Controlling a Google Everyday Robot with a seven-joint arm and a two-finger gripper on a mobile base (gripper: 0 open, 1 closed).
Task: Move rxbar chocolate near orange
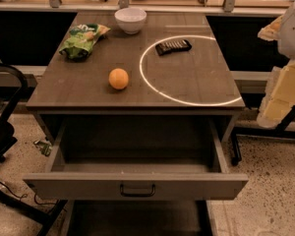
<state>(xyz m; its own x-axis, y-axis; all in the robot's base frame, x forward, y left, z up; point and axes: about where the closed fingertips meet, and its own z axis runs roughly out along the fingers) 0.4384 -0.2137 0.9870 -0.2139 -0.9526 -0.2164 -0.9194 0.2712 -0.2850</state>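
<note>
Well apart: rxbar chocolate, right-edge gripper

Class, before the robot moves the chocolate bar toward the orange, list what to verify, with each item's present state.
1. Chocolate bar lies flat and uncovered on the table: ok.
2. Orange rests apart from the bar, bare surface around it: ok.
3. Bowl and green bag lie off the line between them: ok.
4. Drawer shut: not ok, it stands open.
5. Gripper in view: ok, it is at the right edge of the picture.
</note>
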